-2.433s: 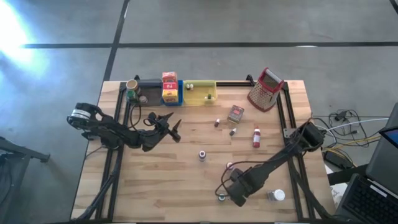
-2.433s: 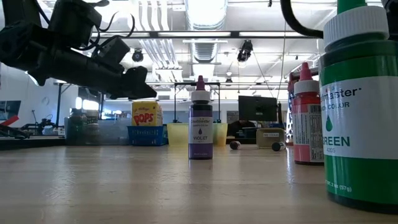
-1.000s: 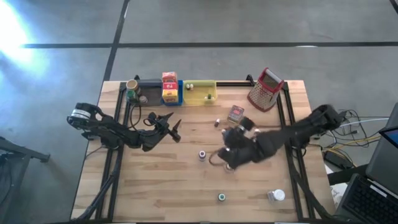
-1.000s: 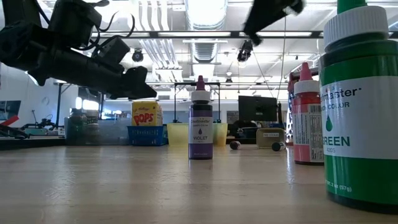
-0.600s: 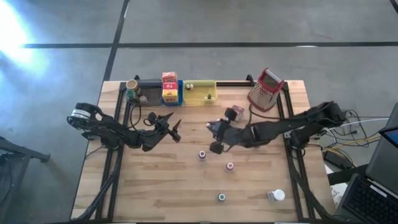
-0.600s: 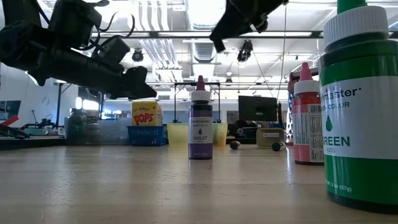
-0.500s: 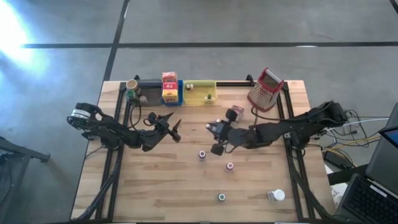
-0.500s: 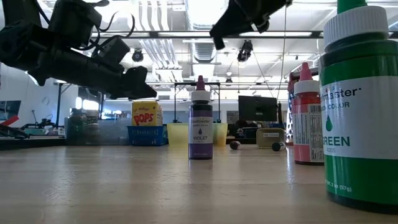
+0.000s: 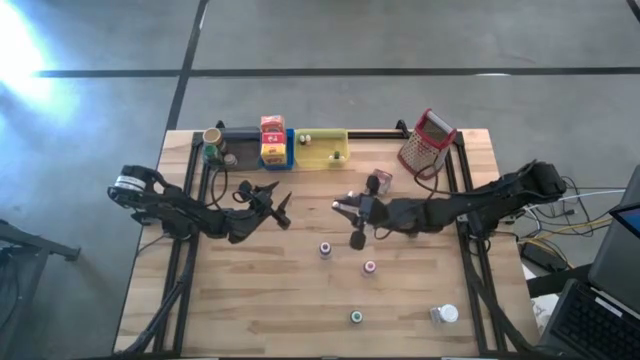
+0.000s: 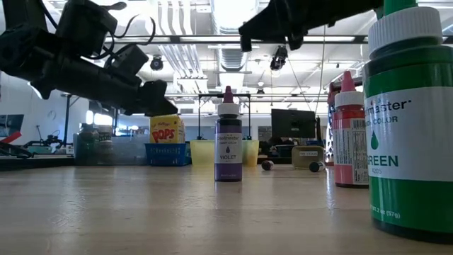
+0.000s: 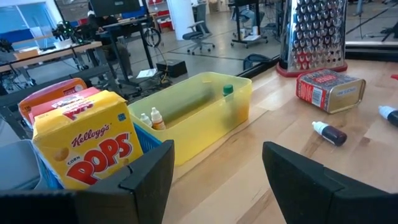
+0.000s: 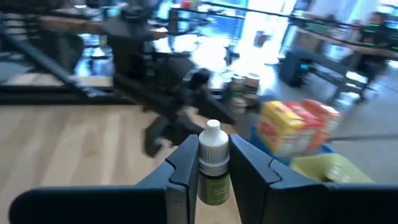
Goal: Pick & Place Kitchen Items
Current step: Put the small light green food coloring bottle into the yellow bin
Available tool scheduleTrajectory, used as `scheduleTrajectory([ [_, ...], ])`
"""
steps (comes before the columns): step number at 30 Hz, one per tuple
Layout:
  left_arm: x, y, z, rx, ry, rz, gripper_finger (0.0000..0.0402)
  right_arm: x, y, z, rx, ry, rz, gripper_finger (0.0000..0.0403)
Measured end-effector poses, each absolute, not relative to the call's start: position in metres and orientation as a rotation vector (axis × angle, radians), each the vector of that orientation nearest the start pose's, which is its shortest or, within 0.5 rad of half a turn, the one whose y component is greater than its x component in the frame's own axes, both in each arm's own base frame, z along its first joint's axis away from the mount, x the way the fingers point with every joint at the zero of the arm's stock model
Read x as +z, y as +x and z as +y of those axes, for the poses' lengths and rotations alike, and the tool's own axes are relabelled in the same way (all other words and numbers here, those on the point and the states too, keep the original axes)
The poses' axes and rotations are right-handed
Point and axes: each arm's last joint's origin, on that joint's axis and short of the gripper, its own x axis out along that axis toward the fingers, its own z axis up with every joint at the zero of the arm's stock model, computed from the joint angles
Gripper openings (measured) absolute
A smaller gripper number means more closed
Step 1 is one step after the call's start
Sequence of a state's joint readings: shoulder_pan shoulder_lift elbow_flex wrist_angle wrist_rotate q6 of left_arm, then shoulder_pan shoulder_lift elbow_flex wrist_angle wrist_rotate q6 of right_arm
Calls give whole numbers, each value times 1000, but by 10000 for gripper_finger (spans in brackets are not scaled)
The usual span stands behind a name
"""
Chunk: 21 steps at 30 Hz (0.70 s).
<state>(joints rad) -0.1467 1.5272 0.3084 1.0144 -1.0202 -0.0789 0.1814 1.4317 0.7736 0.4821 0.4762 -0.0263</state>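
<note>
Moved from the table's near edge toward the yellow tray (image 9: 322,148), the right gripper (image 12: 213,163) pinches a small white-capped bottle (image 12: 213,165), light, stiff, probably slippery, by its neck

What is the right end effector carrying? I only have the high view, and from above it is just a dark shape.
Observer: The right end effector is shut on a small bottle with a white cap and a green label, held upright between its fingers.
Operator: Where is it heading?
Observer: Its wrist view looks toward the yellow tray, beside the cereal boxes; I can only guess that is the target.
Operator: Is the left arm involved?
Observer: No. The left end effector is open and empty, above the table near the Corn Pops box.
</note>
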Motion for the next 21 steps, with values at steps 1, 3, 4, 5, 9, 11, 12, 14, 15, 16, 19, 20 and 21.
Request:
scheduleTrajectory([
  [1,141,232,-9,874,44,144,250,245,304,42,-268,-86,175,66],
  [3,141,232,-9,875,42,141,250,244,305,39,-227,-88,182,72],
  [4,142,232,-9,876,40,139,250,243,306,37,-210,-85,181,75],
  [5,143,233,-9,875,39,136,250,243,307,35,-196,-83,182,77],
  [9,146,236,-10,875,5,111,250,244,308,31,-135,-94,176,74],
  [11,147,237,-10,869,-27,93,250,245,308,30,-102,-106,163,68],
  [12,147,238,-10,859,-35,91,250,246,309,29,-86,-110,151,65],
  [14,147,239,-11,828,-44,93,250,248,309,29,-60,-116,134,63],
  [15,147,239,-11,813,-48,93,250,248,309,30,-54,-122,133,64],
  [16,147,239,-11,801,-51,94,250,247,309,30,-46,-127,135,66],
  [19,146,239,-12,784,-51,103,250,245,308,29,-33,-134,142,75],
  [20,145,239,-12,784,-49,108,250,244,308,29,-33,-135,145,77],
  [21,145,239,-12,784,-47,110,250,241,307,28,-36,-136,152,78],
])
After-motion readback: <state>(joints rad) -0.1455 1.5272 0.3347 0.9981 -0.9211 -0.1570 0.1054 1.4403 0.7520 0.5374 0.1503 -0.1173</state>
